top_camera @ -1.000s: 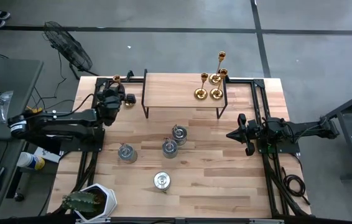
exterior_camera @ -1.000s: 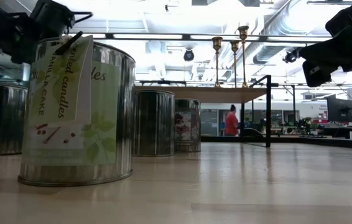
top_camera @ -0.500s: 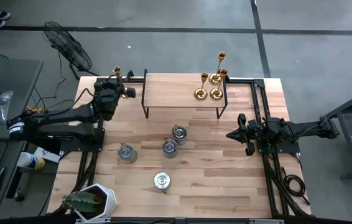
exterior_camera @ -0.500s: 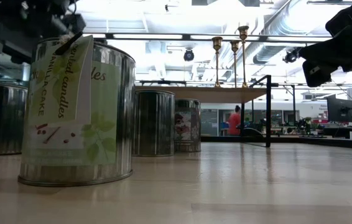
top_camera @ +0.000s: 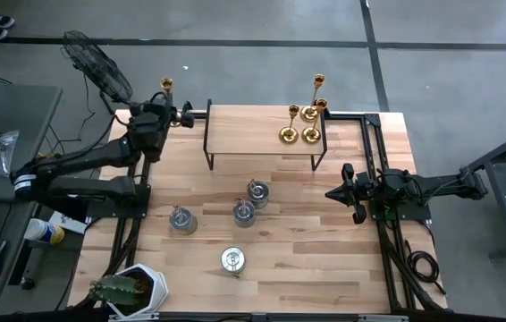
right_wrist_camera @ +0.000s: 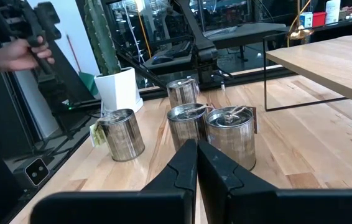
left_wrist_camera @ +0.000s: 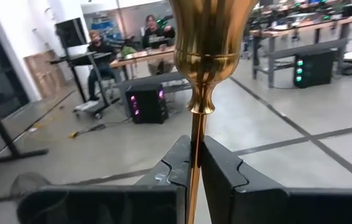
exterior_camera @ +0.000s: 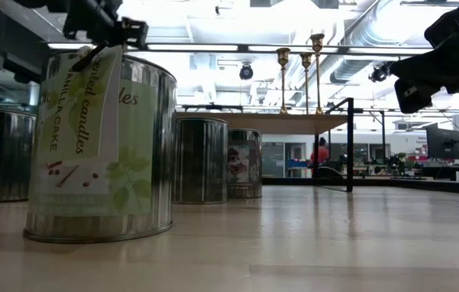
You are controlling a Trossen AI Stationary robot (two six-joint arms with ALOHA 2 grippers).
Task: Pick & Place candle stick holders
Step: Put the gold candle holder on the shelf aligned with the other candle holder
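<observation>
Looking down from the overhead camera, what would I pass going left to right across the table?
Left gripper holding a gold candlestick → four silver tins → raised wooden shelf → three gold candlesticks → right gripper.

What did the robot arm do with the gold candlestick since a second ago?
The left gripper, shut on the thin gold candlestick, lifted it straight up. The right gripper, three gold candlesticks on the wooden shelf and four silver tins stayed put.

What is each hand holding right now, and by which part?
The left hand grips a gold candlestick by its thin stem, just below the cup. The right hand is shut on nothing, waiting at the table's right side.
</observation>
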